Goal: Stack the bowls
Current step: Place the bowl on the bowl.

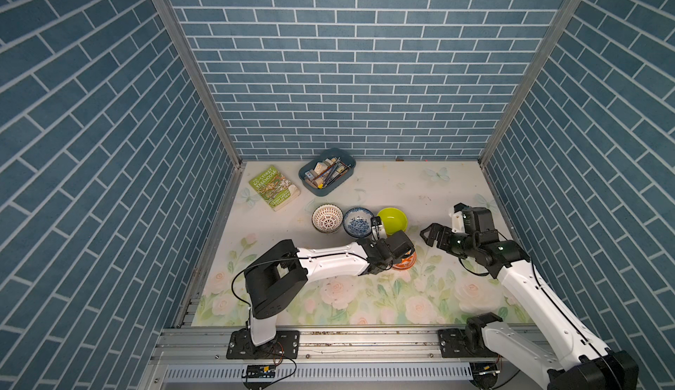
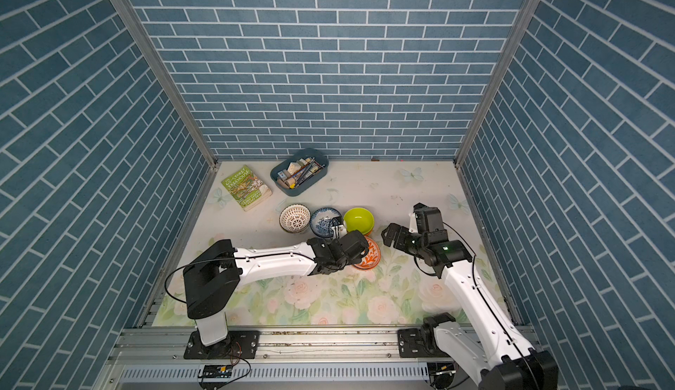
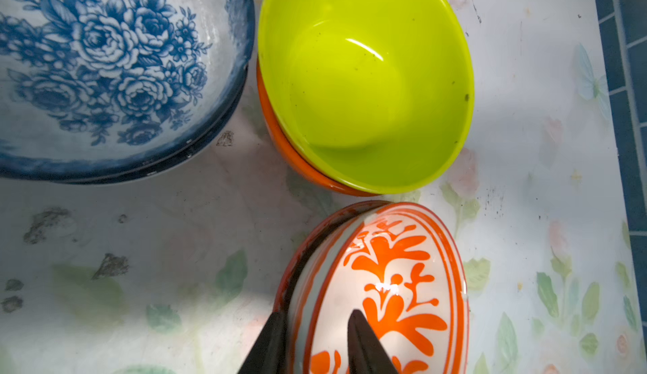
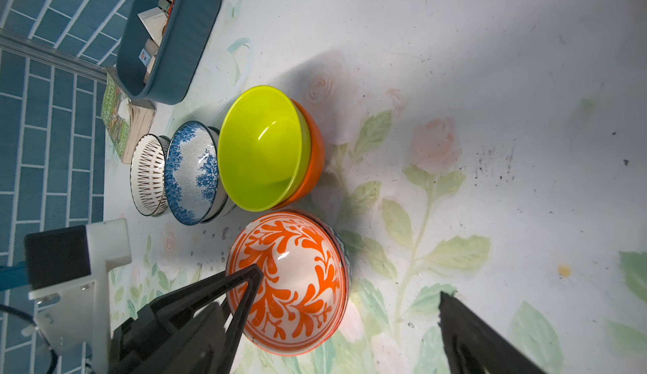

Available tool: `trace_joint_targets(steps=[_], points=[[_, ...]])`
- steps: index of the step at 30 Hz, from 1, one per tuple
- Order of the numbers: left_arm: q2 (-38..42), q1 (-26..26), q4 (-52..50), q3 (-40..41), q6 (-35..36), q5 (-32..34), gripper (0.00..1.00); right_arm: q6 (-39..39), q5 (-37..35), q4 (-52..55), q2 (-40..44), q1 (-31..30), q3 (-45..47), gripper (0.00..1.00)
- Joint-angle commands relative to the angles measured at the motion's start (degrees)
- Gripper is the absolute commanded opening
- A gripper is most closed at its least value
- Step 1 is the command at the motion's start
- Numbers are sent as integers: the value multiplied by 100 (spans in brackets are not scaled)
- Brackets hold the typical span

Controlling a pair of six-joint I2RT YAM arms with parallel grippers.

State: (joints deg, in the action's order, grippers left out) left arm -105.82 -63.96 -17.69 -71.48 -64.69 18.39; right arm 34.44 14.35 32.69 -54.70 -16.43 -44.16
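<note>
Blue brick walls (image 1: 365,59) box in a flowered table (image 1: 401,187). On it the orange-patterned bowl (image 3: 395,277) sits nested in a matching bowl (image 3: 301,235). The jaws of my left arm (image 1: 328,258) stand parted astride its rim, one inside, one outside, not pinching. Just beside it, the lime bowl (image 3: 364,74) rests in the orange bowl (image 3: 280,137). Past those come the blue-flowered bowl (image 3: 105,57) and the lattice bowl (image 1: 327,218), each on another. My right arm (image 1: 518,286) hangs nearby, jaws wide open and empty. My worry is that on a crooked lift the inner jaw hooks the rim and tips that bowl into the lime pair.
</note>
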Motion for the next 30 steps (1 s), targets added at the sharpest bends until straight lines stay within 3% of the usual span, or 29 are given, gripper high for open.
trace_joint_targets(steps=[1,15,23,30], points=[[110,-94,-96,-124,11,163,37,-173,7,51,105,43,10,97],[323,-248,-617,-118,-71,515,38,-182,-20,58,124,60,2,97],[235,-248,-580,-80,-71,477,29,-207,-46,80,93,66,-26,97],[84,-248,-431,-38,-44,398,11,-218,-63,89,120,72,-29,94]])
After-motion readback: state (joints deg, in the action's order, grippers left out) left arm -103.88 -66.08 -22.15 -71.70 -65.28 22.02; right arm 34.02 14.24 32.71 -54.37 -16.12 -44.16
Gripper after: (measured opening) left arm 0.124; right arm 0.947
